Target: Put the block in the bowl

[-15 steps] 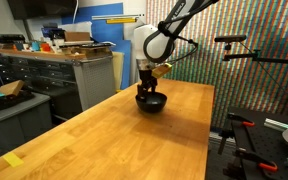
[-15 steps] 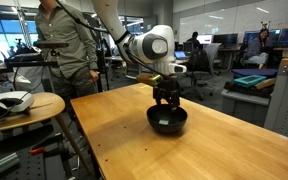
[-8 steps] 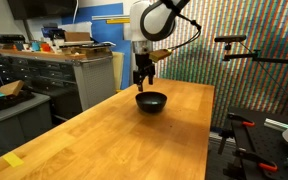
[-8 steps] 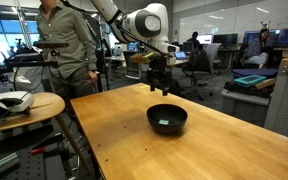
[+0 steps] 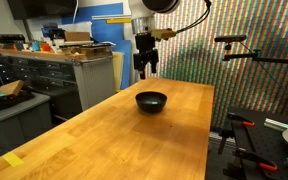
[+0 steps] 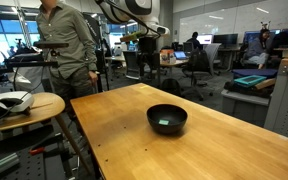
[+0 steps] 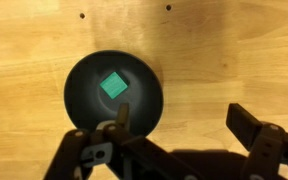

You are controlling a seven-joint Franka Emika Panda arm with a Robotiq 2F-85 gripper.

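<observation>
So the big wooden table (image 5: 104,135) takes up most of both exterior views, and the top looks pretty bare apart from the bowl. The robot arm (image 5: 152,6) comes in from the top of the frame at the far end of the table and hangs straight down. There's also a person (image 6: 70,40) standing behind the table's far corner in an exterior view, well away from the action. The black bowl (image 5: 151,101) sits upright on the table toward the far end, and from the wrist view it's round and glossy (image 7: 114,95) with bare wood all around it. The gripper (image 5: 145,70) hovers well above the bowl, not touching anything. In the wrist view its two fingers (image 7: 250,127) are spread wide apart with nothing between them, so the gripper (image 7: 184,125) is empty. The little green block (image 7: 114,85) lies flat on the floor of the bowl, roughly in the middle. In an exterior view there's a tiny pale speck inside the bowl (image 6: 167,119) that's probably the block, but it's too small to be sure.
</observation>
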